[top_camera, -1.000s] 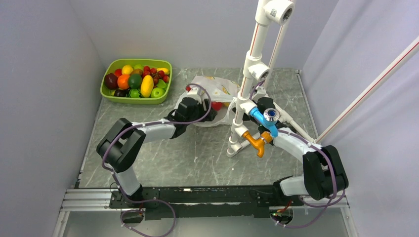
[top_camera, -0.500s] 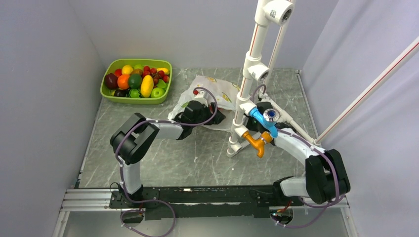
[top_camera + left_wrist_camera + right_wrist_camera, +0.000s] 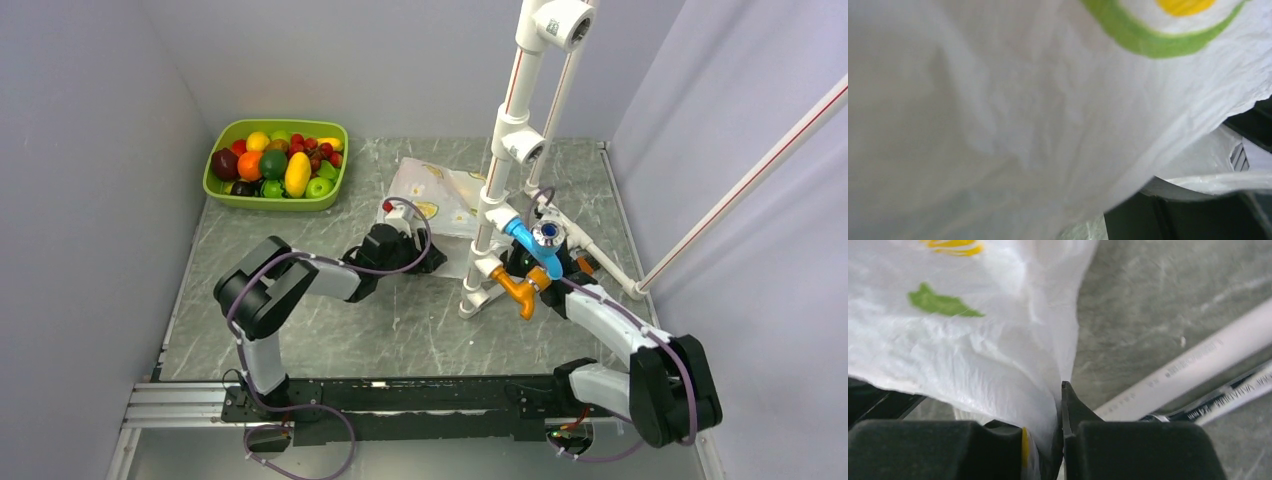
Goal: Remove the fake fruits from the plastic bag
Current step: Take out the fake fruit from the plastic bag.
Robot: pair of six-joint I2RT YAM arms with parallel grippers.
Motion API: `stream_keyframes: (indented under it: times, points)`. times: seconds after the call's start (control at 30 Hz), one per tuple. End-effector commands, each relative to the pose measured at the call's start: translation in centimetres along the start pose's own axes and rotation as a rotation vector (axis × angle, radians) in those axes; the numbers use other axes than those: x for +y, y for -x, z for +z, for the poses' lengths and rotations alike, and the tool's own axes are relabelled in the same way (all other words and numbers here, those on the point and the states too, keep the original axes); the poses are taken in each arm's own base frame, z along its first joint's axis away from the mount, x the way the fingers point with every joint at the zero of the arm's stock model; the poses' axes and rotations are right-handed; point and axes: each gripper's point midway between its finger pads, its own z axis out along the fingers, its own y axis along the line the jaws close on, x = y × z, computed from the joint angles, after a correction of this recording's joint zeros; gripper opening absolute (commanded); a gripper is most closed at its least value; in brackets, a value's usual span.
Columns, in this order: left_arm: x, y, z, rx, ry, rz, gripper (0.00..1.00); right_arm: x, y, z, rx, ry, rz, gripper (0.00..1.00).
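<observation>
The plastic bag (image 3: 440,190), white with lemon prints, lies stretched fairly flat at mid-table. A small red patch (image 3: 388,206), part of my left gripper, shows at its left edge. The fake fruits are hidden. My left gripper (image 3: 425,262) is at the bag's near-left edge. The bag's film (image 3: 1023,115) covers the left wrist view, so one left jaw is hidden. My right gripper (image 3: 1062,390) is shut on a fold of the bag (image 3: 973,355). In the top view it sits behind the pipe stand (image 3: 512,262).
A lime-green tray (image 3: 240,126) of mixed fruits stands at the back left. A white pipe stand (image 3: 490,225) with blue and orange fittings rises between the arms. One of its white pipes (image 3: 1193,360) lies along the table to the right.
Both grippers have drawn toward the near side. The bag has been pulled out flatter between them. The red patch has shifted nearer with the bag's left edge.
</observation>
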Motion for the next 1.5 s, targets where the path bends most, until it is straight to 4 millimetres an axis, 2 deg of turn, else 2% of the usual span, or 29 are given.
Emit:
stream_keyframes:
  times: [0.0,0.07,0.23,0.4,0.57,0.83,1.03,1.27,1.33,1.4,1.43,1.47]
  points:
    - [-3.2,6.3,-0.5,-0.119,-0.045,0.123,0.71,3.9,4.7,-1.7,-0.218,0.203,-0.054,0.09]
    - [-3.7,7.7,0.0,-0.127,-0.051,0.144,0.71,4.6,5.5,-2.1,-0.246,0.232,-0.061,0.00]
    - [-3.1,10.9,0.9,-0.201,0.002,0.135,0.71,6.1,6.0,-2.7,-0.274,0.297,-0.071,0.00]
    - [-2.6,12.9,2.8,-0.242,0.055,0.196,0.72,6.4,5.6,-2.9,-0.269,0.319,-0.074,0.00]
    - [-0.8,14.7,4.5,-0.288,0.177,0.183,0.78,6.6,5.6,-3.2,-0.279,0.328,-0.076,0.00]
    - [1.2,14.6,6.5,-0.274,0.308,0.047,0.79,7.4,5.9,-3.4,-0.296,0.333,-0.085,0.00]
    - [1.9,13.0,8.5,-0.214,0.332,-0.023,0.81,7.8,6.2,-3.4,-0.305,0.345,-0.083,0.00]
    - [2.7,11.7,9.1,-0.171,0.363,-0.041,0.79,7.1,5.6,-3.1,-0.308,0.324,-0.079,0.00]
    - [2.8,11.4,9.2,-0.162,0.367,-0.033,0.77,7.0,5.5,-3.0,-0.308,0.322,-0.079,0.00]
    - [2.8,11.3,9.0,-0.161,0.360,-0.024,0.70,6.9,5.4,-2.9,-0.312,0.320,-0.079,0.00]
    - [2.6,11.4,8.9,-0.165,0.351,-0.013,0.65,6.7,5.3,-2.9,-0.310,0.315,-0.077,0.00]
    - [2.5,11.4,8.8,-0.164,0.340,-0.002,0.54,6.7,5.2,-2.9,-0.311,0.315,-0.076,0.00]
